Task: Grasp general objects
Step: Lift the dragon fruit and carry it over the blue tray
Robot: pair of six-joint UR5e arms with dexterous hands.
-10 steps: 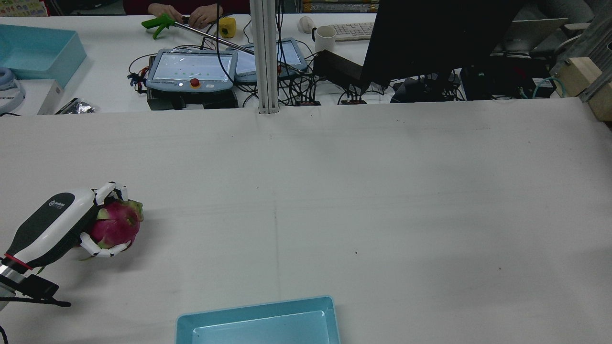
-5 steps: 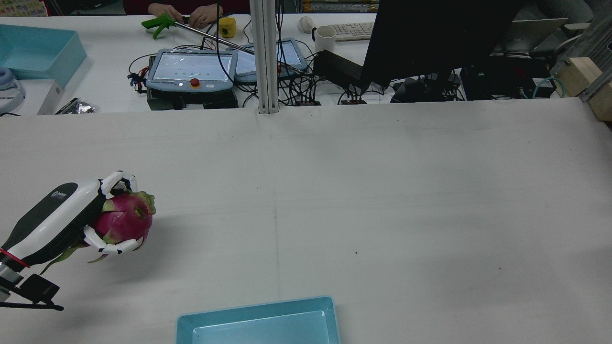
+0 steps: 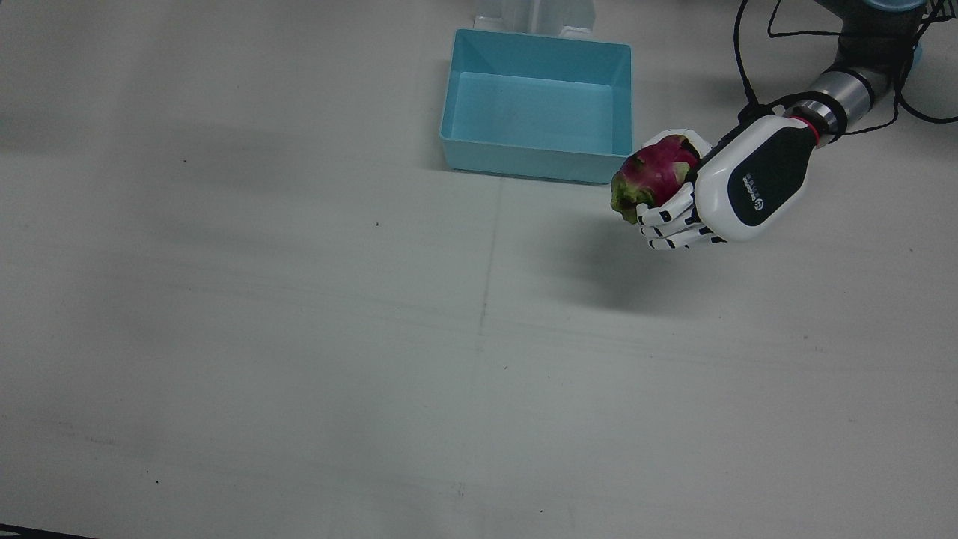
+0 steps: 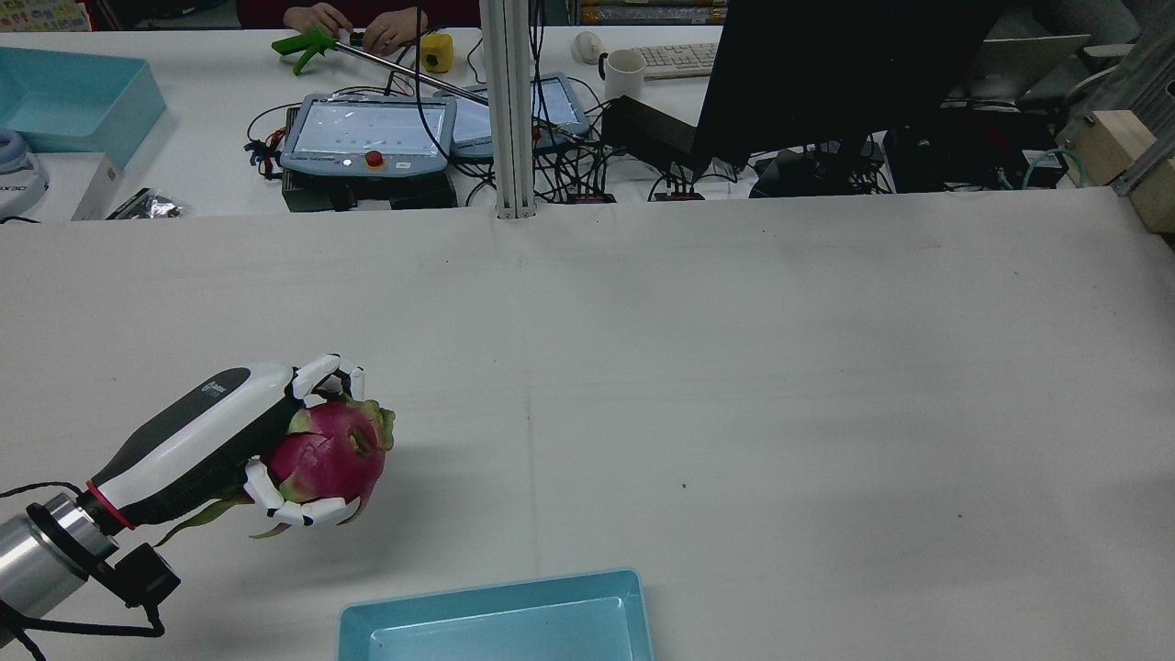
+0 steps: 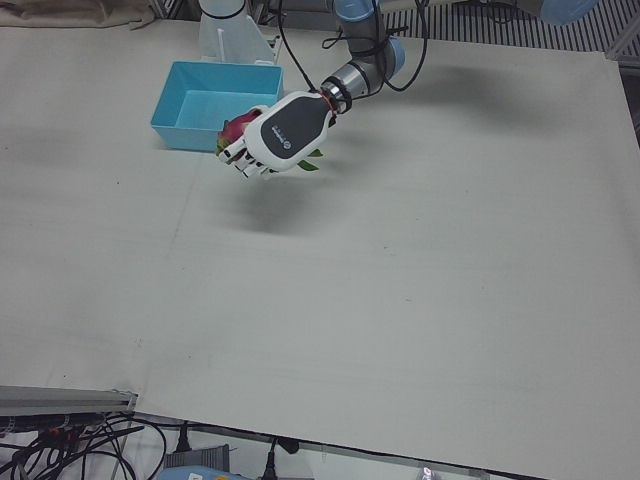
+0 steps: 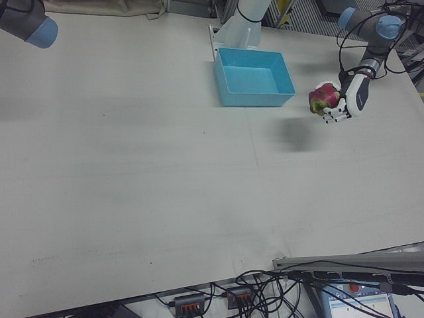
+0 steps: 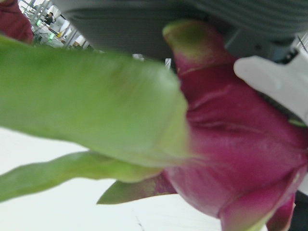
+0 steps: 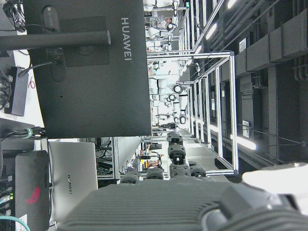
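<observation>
A pink dragon fruit [image 3: 655,174] with green scales is held in my left hand [image 3: 748,183], clear of the table, with its shadow on the cloth below. The fingers [image 3: 673,221] wrap around it. It hangs just beside the near corner of the empty blue bin [image 3: 524,161]. The rear view shows the left hand [image 4: 202,436] with the fruit [image 4: 330,454] to the left of the bin [image 4: 496,597]. The fruit fills the left hand view [image 7: 231,154]. The right hand shows only as a grey edge in its own view [image 8: 183,207].
The white cloth table [image 3: 299,337] spreads wide around the bin. Beyond the far edge stand teach pendants [image 4: 367,133], cables, a monitor [image 4: 826,73] and a mug. A right arm joint [image 6: 30,23] hangs at the corner of the right-front view.
My left hand has risen and moved right in the rear view, toward the blue bin, with the dragon fruit still in it.
</observation>
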